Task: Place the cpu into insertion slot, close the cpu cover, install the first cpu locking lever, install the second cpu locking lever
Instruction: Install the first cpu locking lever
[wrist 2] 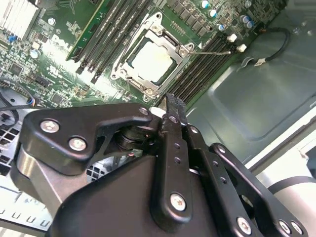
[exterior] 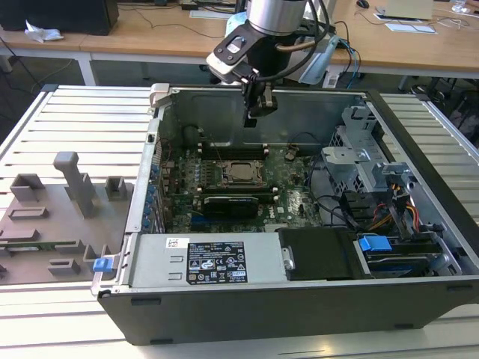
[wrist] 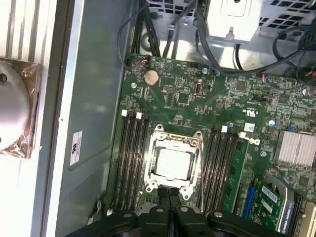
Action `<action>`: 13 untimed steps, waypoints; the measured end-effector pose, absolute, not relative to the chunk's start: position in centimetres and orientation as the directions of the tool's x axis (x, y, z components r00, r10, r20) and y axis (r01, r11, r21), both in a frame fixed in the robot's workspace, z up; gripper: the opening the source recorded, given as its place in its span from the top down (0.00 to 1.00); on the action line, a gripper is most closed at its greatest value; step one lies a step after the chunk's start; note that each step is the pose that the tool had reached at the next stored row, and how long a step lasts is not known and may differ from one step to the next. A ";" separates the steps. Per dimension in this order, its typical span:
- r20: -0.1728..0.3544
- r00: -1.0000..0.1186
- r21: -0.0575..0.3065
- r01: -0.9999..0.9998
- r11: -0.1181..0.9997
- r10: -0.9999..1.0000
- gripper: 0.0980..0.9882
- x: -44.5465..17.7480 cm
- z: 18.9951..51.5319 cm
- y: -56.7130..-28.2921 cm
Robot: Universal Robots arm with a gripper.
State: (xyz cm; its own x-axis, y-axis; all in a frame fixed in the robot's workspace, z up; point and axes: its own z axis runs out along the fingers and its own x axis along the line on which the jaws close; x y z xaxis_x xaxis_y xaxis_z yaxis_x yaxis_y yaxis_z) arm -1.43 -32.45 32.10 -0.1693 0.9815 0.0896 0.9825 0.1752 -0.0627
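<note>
Presently, item one: the gripper (exterior: pixel 253 112), black, its two fingers pressed together with nothing between them, hanging above the motherboard (exterior: pixel 224 187) and clear of it, near the far wall of the open computer case (exterior: pixel 299 112). Item two: the cpu (wrist: pixel 173 164), a flat square chip with a pale silvery top, lying in the insertion slot (wrist: pixel 148 187). In the first wrist view the closed fingertips (wrist: pixel 169 193) sit just at the slot's edge. Item three: the cpu cover (wrist: pixel 154 158), a bright metal frame with a square window, lying down around the chip. Whether the locking levers are latched cannot be told. Long black memory slots (wrist: pixel 131 158) flank the socket on both sides. Labels: a white printed sticker (wrist: pixel 76 148) on the case wall and a black-and-white label (exterior: pixel 215 263) on the grey power supply box. Surface: a pale slatted metal table (exterior: pixel 75 112), carrying a grey fixture tray (exterior: pixel 52 217) at the exterior view's left. Room: wooden desks (exterior: pixel 150 34) behind.
</note>
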 end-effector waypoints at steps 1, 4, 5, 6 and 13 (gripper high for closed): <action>0.090 -0.179 -0.063 0.981 0.185 0.980 0.99 -1.4 32.1 -32.4; 0.090 -0.223 -0.063 0.971 0.229 0.971 0.99 -1.4 32.1 -32.4; 0.090 -0.241 -0.063 0.967 0.247 0.966 0.99 -1.4 32.1 -32.4; 0.090 -0.260 -0.063 0.962 0.266 0.961 0.99 -1.4 32.1 -32.4; 0.090 -0.401 -0.063 0.911 0.407 0.912 0.99 -1.4 32.1 -32.4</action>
